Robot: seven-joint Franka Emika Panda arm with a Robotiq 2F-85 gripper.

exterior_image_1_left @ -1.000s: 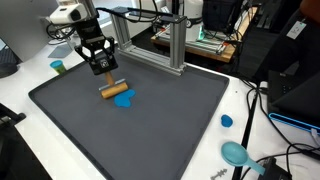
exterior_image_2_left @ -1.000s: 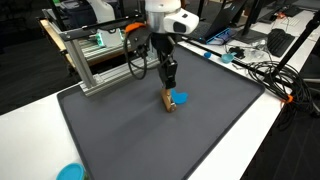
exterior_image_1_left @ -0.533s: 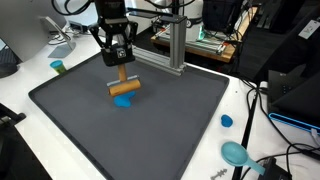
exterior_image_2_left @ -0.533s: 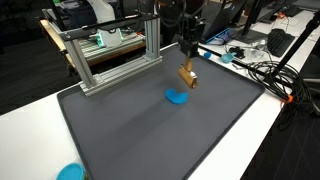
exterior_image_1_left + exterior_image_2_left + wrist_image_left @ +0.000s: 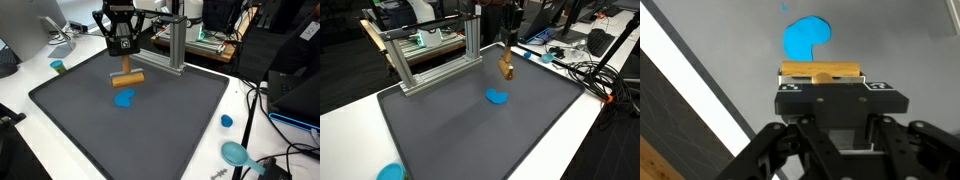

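In an exterior view the gripper (image 5: 123, 41) hangs high over the dark grey mat (image 5: 185, 125), jaws pressed onto the upright handle of a small wooden roller (image 5: 127, 79). Its cylinder lies level and crosswise beneath them, clear of the surface, and it looks held by that handle, which would explain why it doesn't tip. Straight below sits a flat blue piece (image 5: 124, 99), alone on the mat. The aluminium frame (image 5: 176, 50) stands just behind, while a blue cap (image 5: 227, 121) waits off the mat on the white table. From the opposite side, the gripper (image 5: 507, 57) comes down from the top edge, and the wooden cylinder (image 5: 507, 67) is seen nearly end-on, in the air and well apart from the blue piece (image 5: 497, 97). At the wrist camera, the wooden cylinder (image 5: 820, 70) lies square across the gripper (image 5: 821, 83), held by its handle, with the blue piece (image 5: 805, 38) just beyond it on the grey mat (image 5: 890, 40).
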